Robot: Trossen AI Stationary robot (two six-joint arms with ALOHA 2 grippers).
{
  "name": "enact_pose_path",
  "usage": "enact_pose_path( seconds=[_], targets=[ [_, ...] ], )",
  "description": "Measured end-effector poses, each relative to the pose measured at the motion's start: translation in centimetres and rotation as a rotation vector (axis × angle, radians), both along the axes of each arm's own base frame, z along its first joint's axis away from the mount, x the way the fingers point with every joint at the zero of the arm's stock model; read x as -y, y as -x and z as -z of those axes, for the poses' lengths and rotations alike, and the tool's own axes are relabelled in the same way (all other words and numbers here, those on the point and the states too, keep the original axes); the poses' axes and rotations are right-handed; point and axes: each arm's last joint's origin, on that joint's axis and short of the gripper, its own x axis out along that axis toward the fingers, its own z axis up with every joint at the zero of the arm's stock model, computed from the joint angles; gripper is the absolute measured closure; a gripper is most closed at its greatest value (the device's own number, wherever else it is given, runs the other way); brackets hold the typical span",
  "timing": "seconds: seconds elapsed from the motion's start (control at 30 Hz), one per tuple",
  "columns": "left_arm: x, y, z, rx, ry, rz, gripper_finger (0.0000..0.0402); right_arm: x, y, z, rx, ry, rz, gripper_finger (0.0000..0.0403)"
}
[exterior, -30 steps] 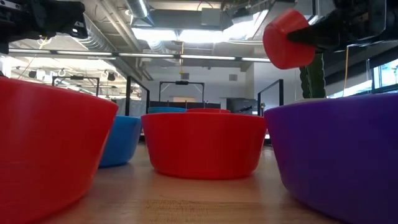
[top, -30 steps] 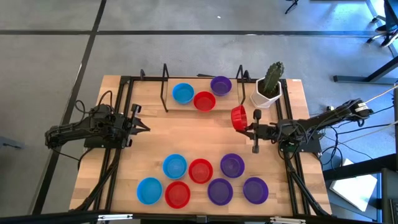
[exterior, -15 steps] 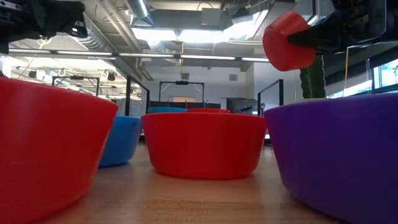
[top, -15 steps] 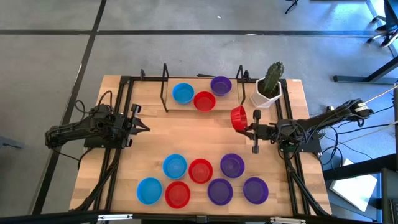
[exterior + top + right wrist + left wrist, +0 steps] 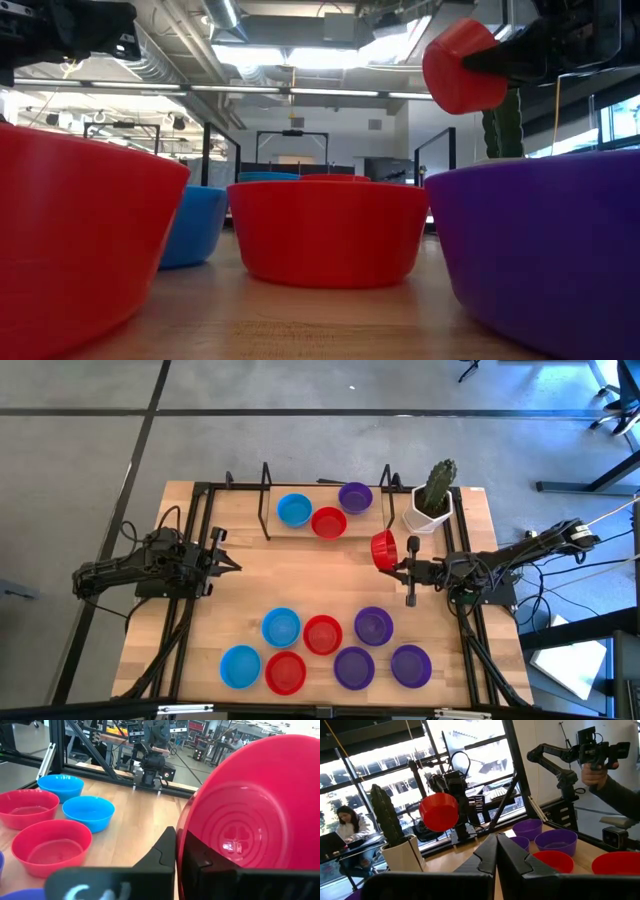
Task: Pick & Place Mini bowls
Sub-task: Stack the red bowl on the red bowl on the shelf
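My right gripper [image 5: 400, 567] hangs above the table's right middle, shut on a red mini bowl [image 5: 383, 550] that shows high up in the low view [image 5: 462, 64]. Near the far edge, a blue [image 5: 294, 510], a red [image 5: 328, 522] and a purple mini bowl [image 5: 355, 497] rest on their bases. Several more blue, red and purple mini bowls stand in a group near the front edge [image 5: 322, 634]. My left gripper [image 5: 232, 565] waits shut and empty at the table's left middle [image 5: 496, 845]. My right gripper pinches the red bowl's rim [image 5: 184, 836] between its two fingers, one finger [image 5: 202, 860] inside the bowl and one [image 5: 165, 852] outside. The fingers come level from the table's right side. The bowl is lifted clear and tipped on its side, base toward the left arm.
A white pot with a cactus [image 5: 432, 500] stands at the far right, close behind the held bowl. Black frame rails [image 5: 190, 610] run along both table sides, with two upright bars [image 5: 265, 500] near the far bowls. A person's hand holds a device [image 5: 600, 762] beyond the table.
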Motion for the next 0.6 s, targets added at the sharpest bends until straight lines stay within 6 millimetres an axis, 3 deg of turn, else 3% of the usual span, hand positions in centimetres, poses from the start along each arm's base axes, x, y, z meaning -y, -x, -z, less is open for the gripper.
enact_pose_path(
  seconds=[0.33,0.47,0.6],
  targets=[
    [0.0,0.0,0.1,-0.012,0.002,0.0,0.0398,0.2,-0.7,-0.6,0.011,-0.007,0.022,0.0397],
    [0.0,0.0,0.1,-0.008,0.001,0.0,0.0397,0.4,-2.9,-2.0,-0.032,0.008,0.083,0.0397],
    [0.0,0.0,0.1,-0.008,0.001,0.0,0.0394,1.0,-6.3,-4.7,-0.149,0.037,0.146,0.0397]
  ],
)
